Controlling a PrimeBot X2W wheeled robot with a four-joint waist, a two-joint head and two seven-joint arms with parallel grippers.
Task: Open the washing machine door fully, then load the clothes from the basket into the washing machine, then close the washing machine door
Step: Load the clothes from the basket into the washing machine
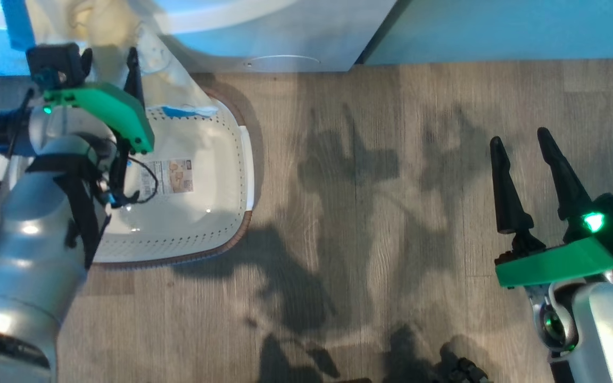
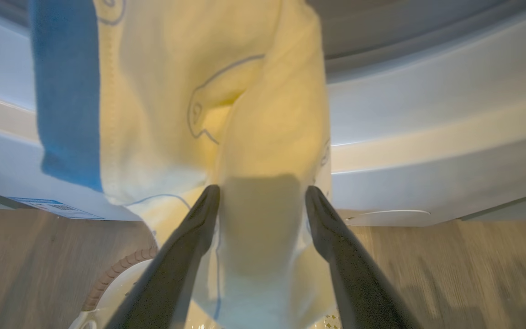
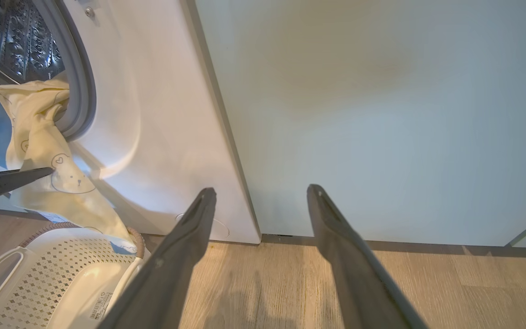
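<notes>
The washing machine (image 3: pixel 153 137) stands against the wooden floor (image 1: pixel 370 213) with its porthole uncovered; the right wrist view shows the steel drum (image 3: pixel 12 36) and grey gasket (image 3: pixel 82 87), so I judge the door stands open, though the door itself is not identifiable in these views. A pale green cabinet (image 3: pixel 381 114) stands just beside the washer.

The basket (image 1: pixel 221 213) sits on the floor directly before the washer, its bottom bare apart from a label sticker (image 1: pixel 171 178).

The clothes (image 3: pixel 39 151), a cream-yellow bundle with faint prints and a blue piece, hang half in and half out: the upper part lies over the gasket lip, the lower end trails down to the basket's brown rim.

The left gripper (image 2: pixel 263 201) has its jaws spread wide with the cloth draped between them, touching or very near both fingers but not pinched. The right gripper (image 1: pixel 524 181) hovers over bare floor well apart from the basket, jaws spread and empty.

The risk here is that the hanging garment's weight pulls the bundle back out of the drum, since nothing grips it. If the door were shut now, the trailing cloth would probably be caught in the gasket. A fresh grasp could also snag just one layer, leaving the blue piece behind.
</notes>
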